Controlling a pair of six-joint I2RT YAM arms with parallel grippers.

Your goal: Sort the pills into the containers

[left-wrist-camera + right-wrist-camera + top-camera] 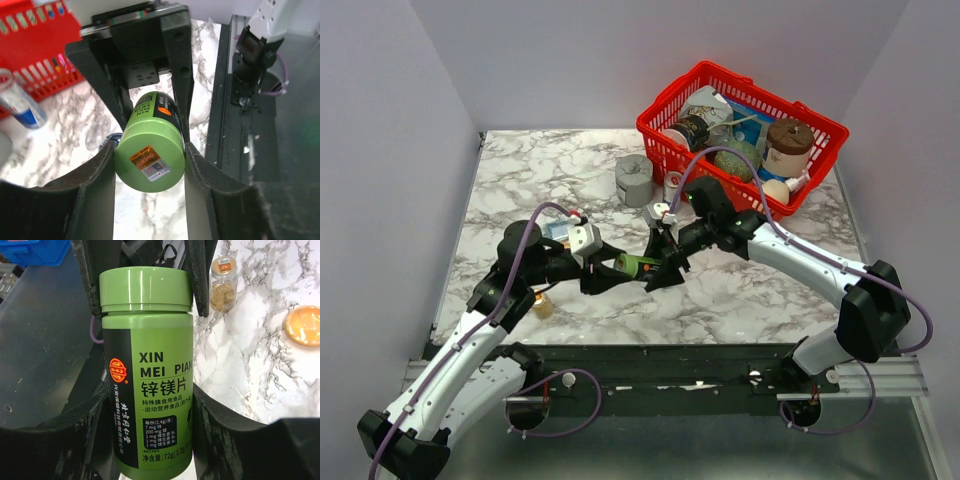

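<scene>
Green bottle — held sideways above the tabletop, right fingers clamping its body, left fingers closed on the cap — likely for unscrewing

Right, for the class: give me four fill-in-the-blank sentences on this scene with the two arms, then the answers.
1. The left gripper and right gripper together hold one ___ bottle.
2. The left gripper's fingers sit around the bottle's ___.
3. The wire basket behind the arms is ___.
4. The small dish in the right wrist view is ___.
Missing words: green; cap; red; orange.
</scene>
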